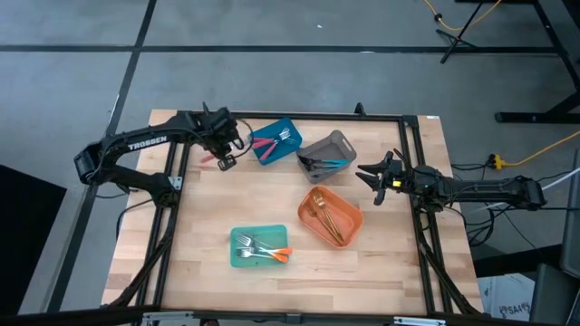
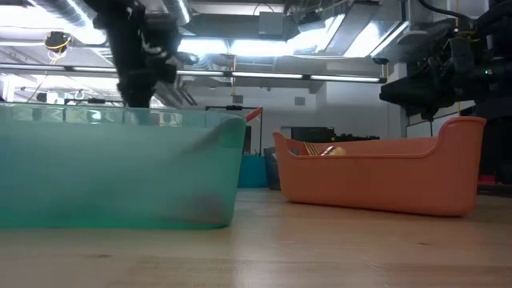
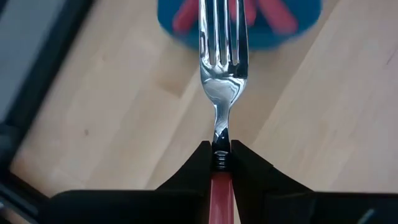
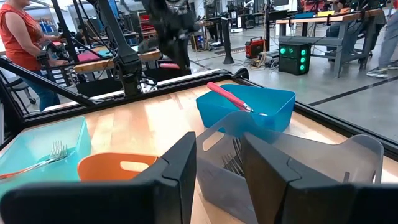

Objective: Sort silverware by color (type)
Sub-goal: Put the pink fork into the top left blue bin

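Observation:
My left gripper (image 1: 227,154) hangs over the table's far left, beside the blue bin (image 1: 276,140), and is shut on a pink-handled fork (image 3: 222,68). The fork's silver tines point ahead toward the blue bin (image 3: 239,28), which holds more pink-handled silverware (image 1: 265,148). One of those pieces leans on the bin's rim (image 4: 227,96). My right gripper (image 1: 376,177) waits open at the table's right, level, facing the grey bin (image 4: 292,162). My left gripper pinches the fork between its two fingertips (image 3: 245,165), where the pink handle meets the silver neck (image 3: 221,160). The fingers slant steeply down from above and run along the fork. The handle (image 3: 221,196) goes back between them. The fork is lifted clear of the table.
The grey bin (image 1: 326,152) holds blue-handled pieces. The orange bin (image 1: 331,217) holds gold ones. The teal bin (image 1: 258,246), near the front, holds orange-handled forks. Bare wood lies at the front left and front right. People stand in the room beyond the table.

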